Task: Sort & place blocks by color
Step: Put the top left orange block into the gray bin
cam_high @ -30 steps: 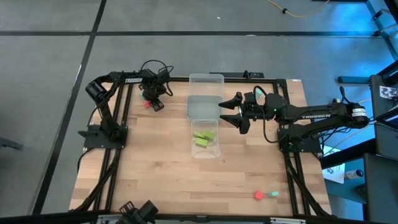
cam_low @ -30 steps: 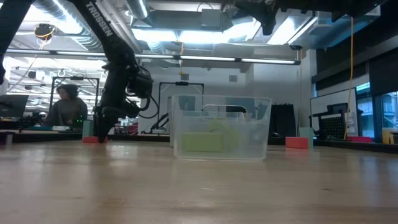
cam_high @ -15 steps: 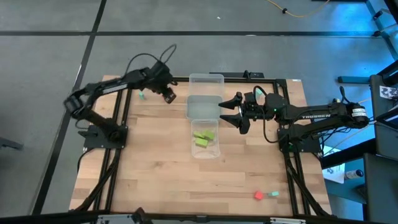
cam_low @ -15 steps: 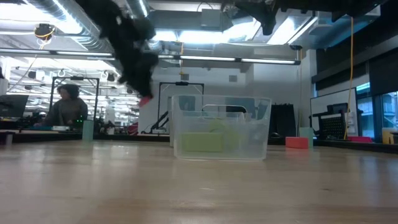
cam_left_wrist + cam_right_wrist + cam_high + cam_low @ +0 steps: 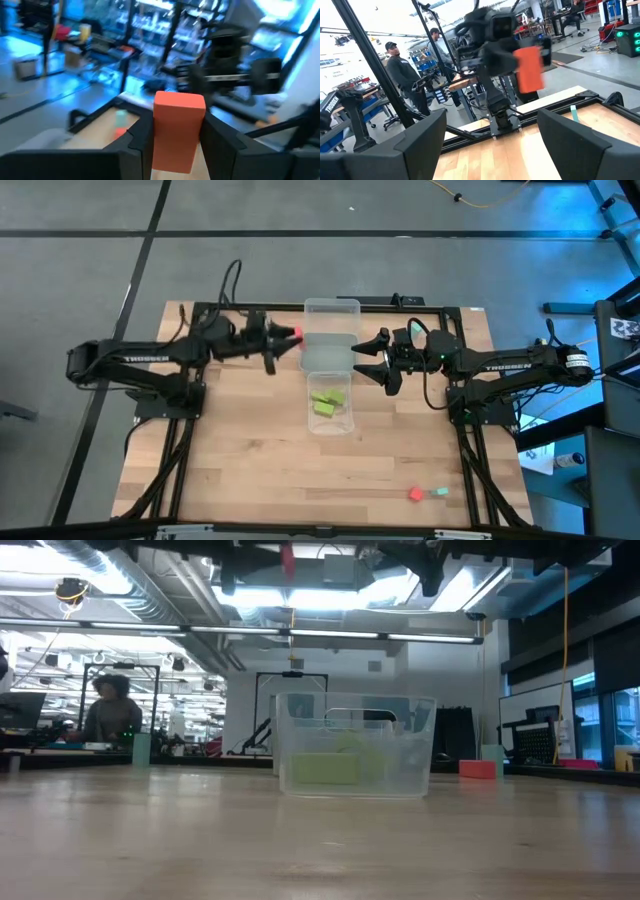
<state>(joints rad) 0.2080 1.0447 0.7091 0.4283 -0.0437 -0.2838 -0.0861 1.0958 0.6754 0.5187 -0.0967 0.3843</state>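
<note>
While lime blocks [image 5: 328, 402] already lie in the near clear tray [image 5: 346, 422], the left tool [image 5: 290, 336] grips a red block [image 5: 177, 130] beside the empty middle tray [image 5: 312, 356]; the right tool [image 5: 366, 358] waits wide open, empty. More blocks [image 5: 426, 493] remain on the counter [image 5: 250, 460].

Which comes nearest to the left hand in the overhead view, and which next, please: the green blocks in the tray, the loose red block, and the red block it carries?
1. The red block, held in the left hand itself, beside the trays.
2. The green blocks, in the near clear tray at the table's middle.
3. The loose red block, far off at the table's near right corner.
</note>
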